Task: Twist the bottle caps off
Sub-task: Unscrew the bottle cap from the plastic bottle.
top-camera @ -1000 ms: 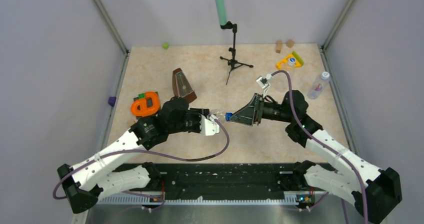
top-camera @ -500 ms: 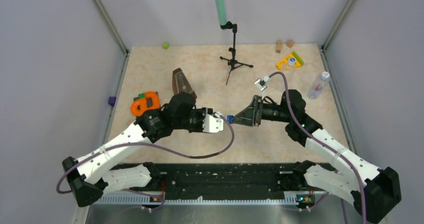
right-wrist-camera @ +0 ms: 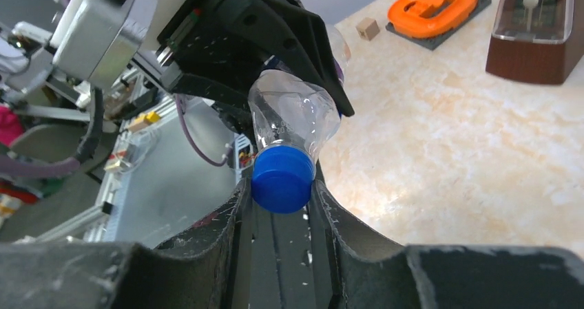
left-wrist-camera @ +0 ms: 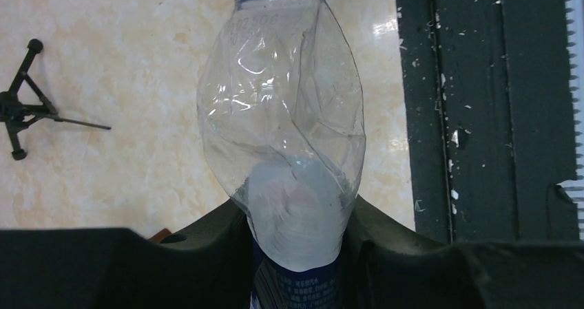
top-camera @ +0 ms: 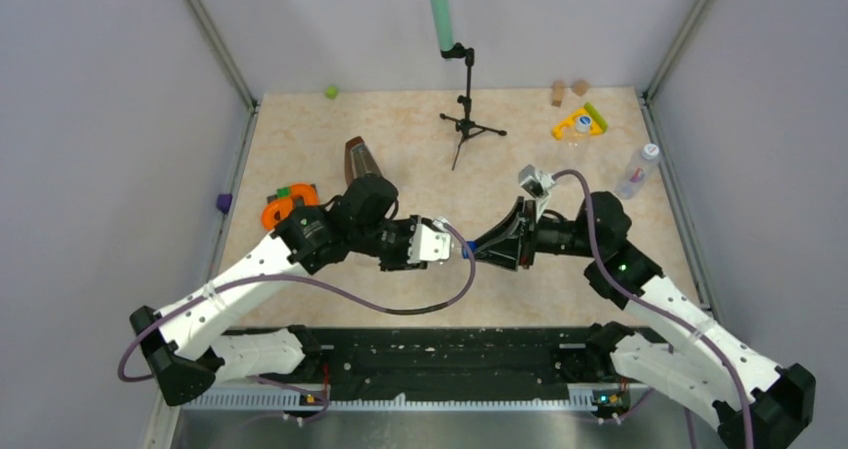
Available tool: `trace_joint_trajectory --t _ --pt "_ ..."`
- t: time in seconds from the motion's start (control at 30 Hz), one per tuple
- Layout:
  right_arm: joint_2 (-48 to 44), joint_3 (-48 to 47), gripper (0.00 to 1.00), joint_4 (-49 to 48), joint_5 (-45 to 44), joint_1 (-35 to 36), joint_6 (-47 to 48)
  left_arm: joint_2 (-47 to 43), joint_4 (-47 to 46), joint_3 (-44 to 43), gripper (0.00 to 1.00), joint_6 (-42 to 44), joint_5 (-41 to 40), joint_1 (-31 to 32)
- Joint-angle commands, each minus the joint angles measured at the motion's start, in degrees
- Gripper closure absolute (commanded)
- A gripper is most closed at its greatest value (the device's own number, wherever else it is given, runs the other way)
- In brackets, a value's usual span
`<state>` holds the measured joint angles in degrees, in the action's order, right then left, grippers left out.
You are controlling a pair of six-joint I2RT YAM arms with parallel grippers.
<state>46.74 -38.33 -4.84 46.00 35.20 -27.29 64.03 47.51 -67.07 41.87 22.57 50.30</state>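
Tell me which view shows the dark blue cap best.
Right wrist: the dark blue cap sits large and sharp, pinched by the right gripper, on the bottle. Top external shows only a tiny blue speck. Left wrist shows the bottle's crumpled body; the cap is cut off at the top edge.

Beyond the left jaws, the neck of the bottle (left-wrist-camera: 282, 116) runs off the picture's top edge. Its labelled end sinks hidden between those jaws.

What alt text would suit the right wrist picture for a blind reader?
The right end effector is shut on a blue bottle cap; the left end effector holds the clear bottle above a beige table.
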Motion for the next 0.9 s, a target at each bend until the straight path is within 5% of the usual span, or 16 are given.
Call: trace_joint_trajectory --t 0.0,0.7,0.87 --pt "-3.4 2.5 1.0 -4.5 -0.8 1.2 10.1 0.6 1.0 -3.2 1.0 -0.9 11.0 0.0" --pt "-10.3 7.2 1.0 -3.0 -7.7 6.0 44.9 4.9 9.2 -6.6 1.0 0.3 17.4 0.0" --pt "-12.9 8.8 1.0 -0.2 -2.9 6.5 58.9 6.0 10.4 -7.2 1.0 0.3 17.0 0.0"
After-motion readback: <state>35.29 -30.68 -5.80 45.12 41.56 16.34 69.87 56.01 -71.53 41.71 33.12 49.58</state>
